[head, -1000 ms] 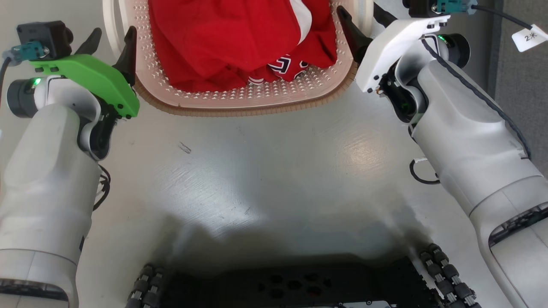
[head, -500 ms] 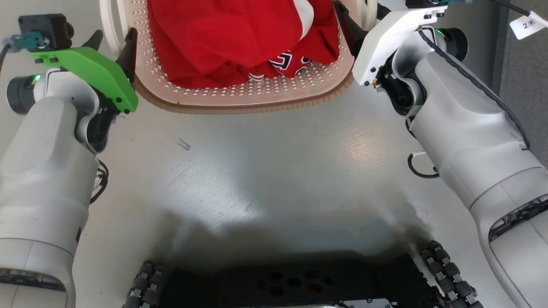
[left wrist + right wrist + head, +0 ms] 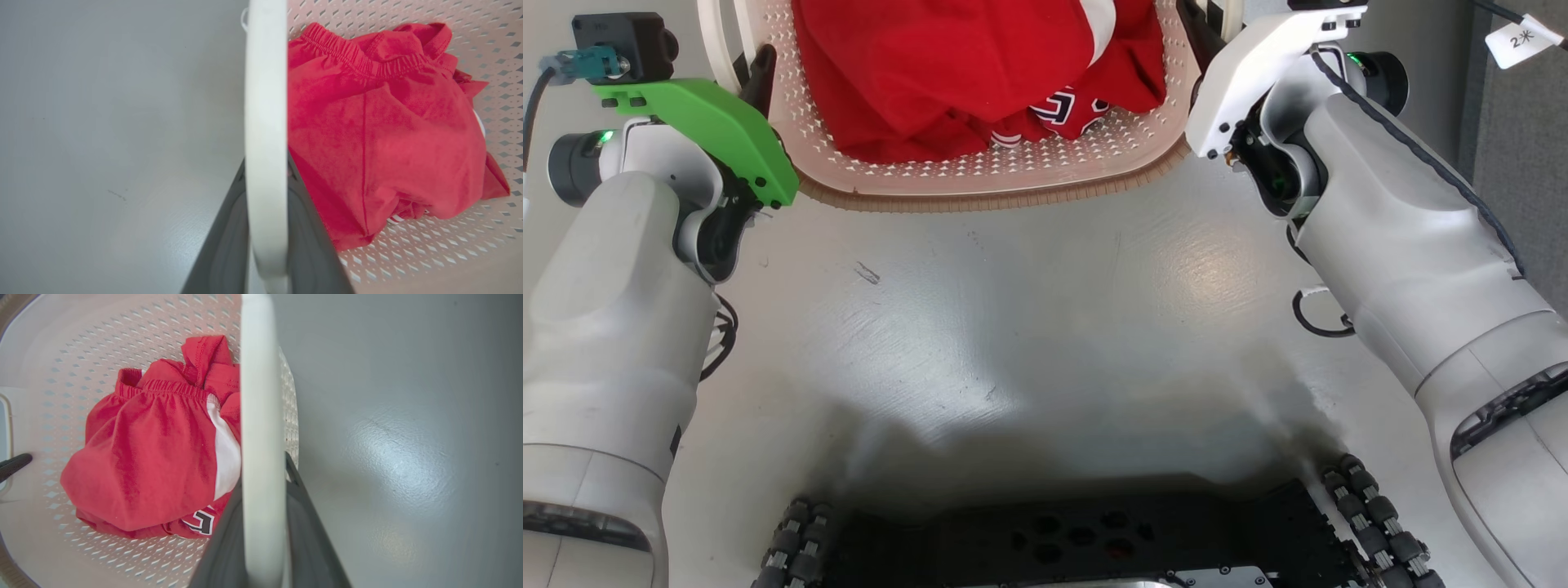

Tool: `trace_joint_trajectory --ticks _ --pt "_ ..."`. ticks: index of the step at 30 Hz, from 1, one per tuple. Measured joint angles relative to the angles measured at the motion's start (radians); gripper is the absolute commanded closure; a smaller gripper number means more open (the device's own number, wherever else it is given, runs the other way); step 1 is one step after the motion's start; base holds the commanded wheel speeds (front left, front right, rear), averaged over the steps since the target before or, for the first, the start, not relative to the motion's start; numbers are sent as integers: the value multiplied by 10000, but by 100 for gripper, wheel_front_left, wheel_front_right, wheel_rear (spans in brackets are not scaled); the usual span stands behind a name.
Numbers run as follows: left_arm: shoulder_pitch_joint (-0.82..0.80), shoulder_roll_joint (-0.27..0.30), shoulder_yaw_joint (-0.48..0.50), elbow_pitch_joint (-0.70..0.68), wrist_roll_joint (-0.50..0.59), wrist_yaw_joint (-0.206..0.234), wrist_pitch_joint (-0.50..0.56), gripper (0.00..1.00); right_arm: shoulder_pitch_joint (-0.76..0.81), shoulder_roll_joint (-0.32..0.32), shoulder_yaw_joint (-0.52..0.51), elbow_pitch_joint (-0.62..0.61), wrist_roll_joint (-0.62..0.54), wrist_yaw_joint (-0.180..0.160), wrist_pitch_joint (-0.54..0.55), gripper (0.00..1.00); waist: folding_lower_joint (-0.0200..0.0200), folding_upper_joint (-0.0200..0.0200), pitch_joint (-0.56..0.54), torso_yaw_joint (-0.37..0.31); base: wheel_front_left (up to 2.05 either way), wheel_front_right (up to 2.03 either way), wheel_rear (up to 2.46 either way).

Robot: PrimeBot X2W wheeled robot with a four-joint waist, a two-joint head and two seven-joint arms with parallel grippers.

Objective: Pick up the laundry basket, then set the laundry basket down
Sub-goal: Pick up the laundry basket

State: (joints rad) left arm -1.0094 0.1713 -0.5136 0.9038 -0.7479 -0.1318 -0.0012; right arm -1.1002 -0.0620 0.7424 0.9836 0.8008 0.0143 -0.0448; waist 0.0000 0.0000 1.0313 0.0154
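Our pale grey forearms (image 3: 605, 343) carry a green cover (image 3: 698, 135) on the left, a white cover (image 3: 1262, 69) on the right, where a black cable (image 3: 1425, 163) runs. Our left claw (image 3: 267, 159) and right claw (image 3: 263, 469) have dark fingers (image 3: 226, 249).

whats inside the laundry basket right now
A heap of red clothes with a white panel and a black-and-white print. The floor of the laundry basket under them is covered, so anything beneath is hidden.
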Motion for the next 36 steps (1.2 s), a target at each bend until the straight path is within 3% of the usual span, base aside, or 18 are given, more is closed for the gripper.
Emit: trace_joint_trajectory --ticks 17,25,36 --pt "-37 -6 -648 339 -587 0 -328 100 -5 -2 635 424 570 -31 -336 100 0 0 -481 -4 0 0 0" --pt "244 -21 -1007 602 -943 0 -209 100 339 17 978 669 849 117 -301 100 0 0 -1285 -28 0 0 0" --pt "987 -54 -1415 917 -1344 -2 380 100 850 94 1488 966 1300 221 546 100 0 0 -2869 -146 0 0 0"
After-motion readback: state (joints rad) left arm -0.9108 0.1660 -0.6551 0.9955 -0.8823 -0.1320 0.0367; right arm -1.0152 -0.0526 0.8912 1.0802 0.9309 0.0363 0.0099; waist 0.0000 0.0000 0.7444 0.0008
